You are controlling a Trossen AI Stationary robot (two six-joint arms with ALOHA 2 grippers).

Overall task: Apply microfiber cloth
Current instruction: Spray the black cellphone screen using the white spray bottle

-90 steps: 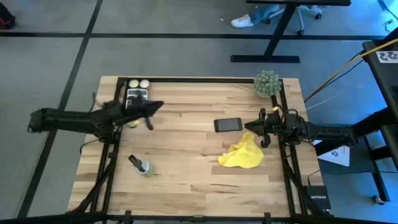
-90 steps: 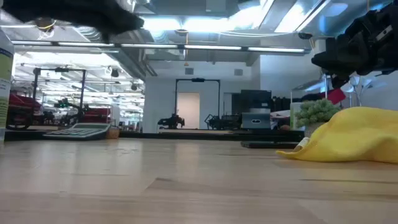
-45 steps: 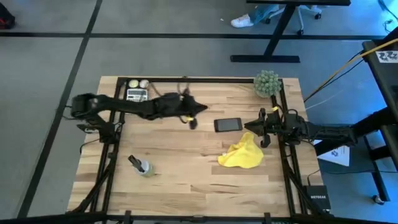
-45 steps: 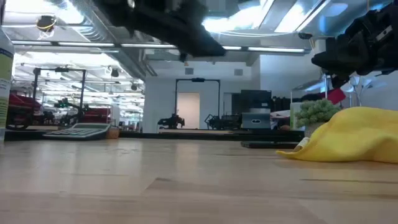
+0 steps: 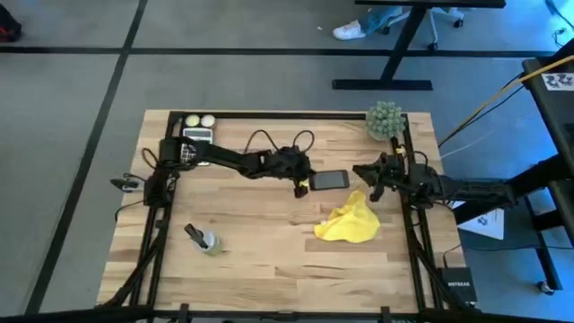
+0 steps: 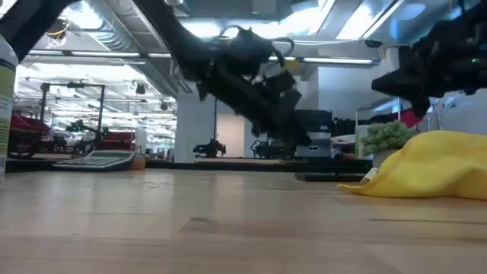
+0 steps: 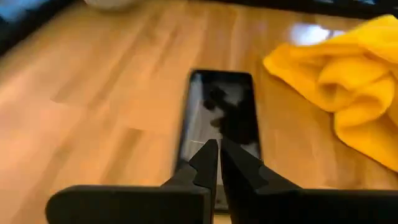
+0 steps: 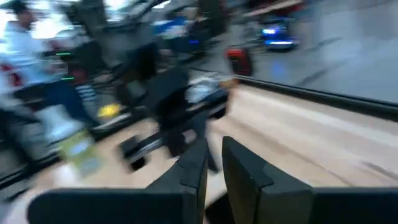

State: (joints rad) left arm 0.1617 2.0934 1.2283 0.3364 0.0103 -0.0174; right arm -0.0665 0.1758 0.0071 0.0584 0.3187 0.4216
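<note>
The left gripper (image 5: pixel 301 187) is seen stretched across the middle of the wooden table (image 5: pixel 260 251), poised at the near end of the black smartphone (image 5: pixel 329 180); in the left wrist view its two dark fingers (image 7: pixel 208 163) are pressed together with nothing held between them, their tips set over the phone's dark screen. The microfiber cloth (image 5: pixel 348 221), bright yellow and crumpled into folds, is found lying on the table just beside the smartphone, toward the right arm's side, and is touched by neither gripper. The right gripper (image 5: pixel 363 170) is held at the table's right edge, near the cloth and the phone; its fingers (image 8: pixel 194 163) are shown nearly closed, a slim gap between them, and empty. A small spray bottle (image 5: pixel 201 237) is seen standing upright well apart, and a green ball-shaped plant (image 5: pixel 385 119) is seen at the far right corner.
</note>
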